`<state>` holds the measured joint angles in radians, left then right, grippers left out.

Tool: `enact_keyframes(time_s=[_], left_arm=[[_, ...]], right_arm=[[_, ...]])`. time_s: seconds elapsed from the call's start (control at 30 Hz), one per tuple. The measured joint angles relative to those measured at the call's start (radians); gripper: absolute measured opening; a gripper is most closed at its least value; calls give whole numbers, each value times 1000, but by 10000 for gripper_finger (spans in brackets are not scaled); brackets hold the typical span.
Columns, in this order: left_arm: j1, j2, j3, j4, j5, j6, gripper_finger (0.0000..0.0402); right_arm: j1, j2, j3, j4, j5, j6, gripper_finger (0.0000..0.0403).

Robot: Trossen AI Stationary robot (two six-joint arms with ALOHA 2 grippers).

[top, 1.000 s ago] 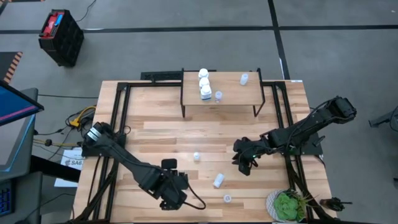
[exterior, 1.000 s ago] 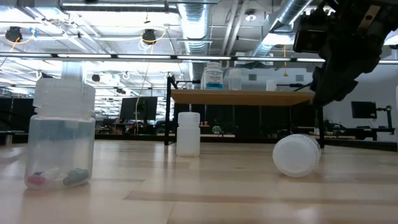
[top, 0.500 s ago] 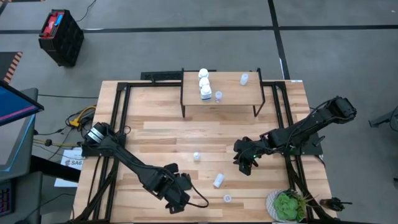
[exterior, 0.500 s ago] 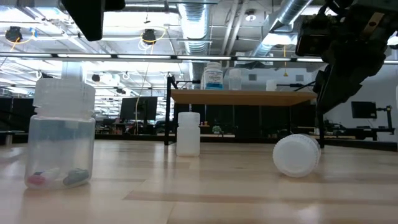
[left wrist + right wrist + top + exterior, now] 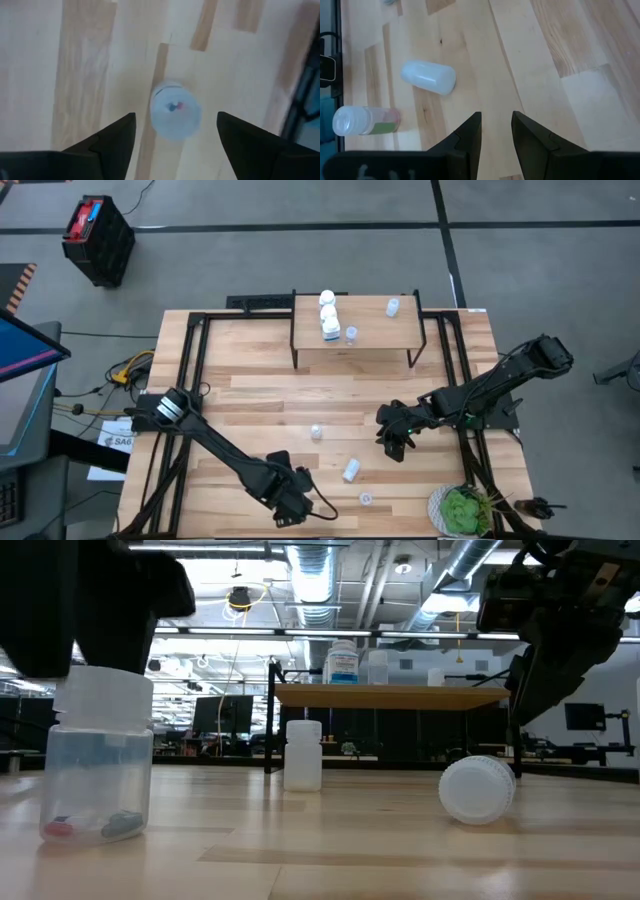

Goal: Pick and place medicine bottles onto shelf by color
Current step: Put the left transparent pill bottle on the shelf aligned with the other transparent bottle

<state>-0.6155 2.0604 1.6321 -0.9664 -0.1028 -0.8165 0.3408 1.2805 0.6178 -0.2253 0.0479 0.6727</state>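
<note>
My left gripper (image 5: 302, 509) is open near the table's near edge, above an upright translucent bottle (image 5: 366, 499). In the left wrist view the bottle (image 5: 175, 111) shows from above between and beyond my two fingers, untouched, with small pills inside. In the low view the gripper (image 5: 90, 610) hangs just above this bottle (image 5: 100, 770). My right gripper (image 5: 392, 446) hovers right of centre, empty, its fingers a narrow gap apart (image 5: 496, 119). A white bottle (image 5: 350, 470) lies on its side. A small bottle (image 5: 317, 431) stands mid-table. The shelf (image 5: 372, 320) carries three white bottles (image 5: 328, 313) and two translucent ones (image 5: 351, 334).
A potted green plant (image 5: 460, 510) sits at the near right corner. Black frame rails (image 5: 190, 370) run along the table's left and right sides. A black-and-red crate (image 5: 97, 238) stands on the floor beyond the far left corner.
My left gripper has gone toward the table's near edge and to the right, coming down over the translucent bottle. In the low view it has come into the picture and dropped to just above that bottle. The bottles have stayed put.
</note>
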Motion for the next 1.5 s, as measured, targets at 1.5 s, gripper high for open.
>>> enact_keyframes(time_s=[1.5], left_arm=[[518, 11, 460, -293, -36, 821, 105]], right_arm=[[95, -121, 0, -7, -2, 53, 131]])
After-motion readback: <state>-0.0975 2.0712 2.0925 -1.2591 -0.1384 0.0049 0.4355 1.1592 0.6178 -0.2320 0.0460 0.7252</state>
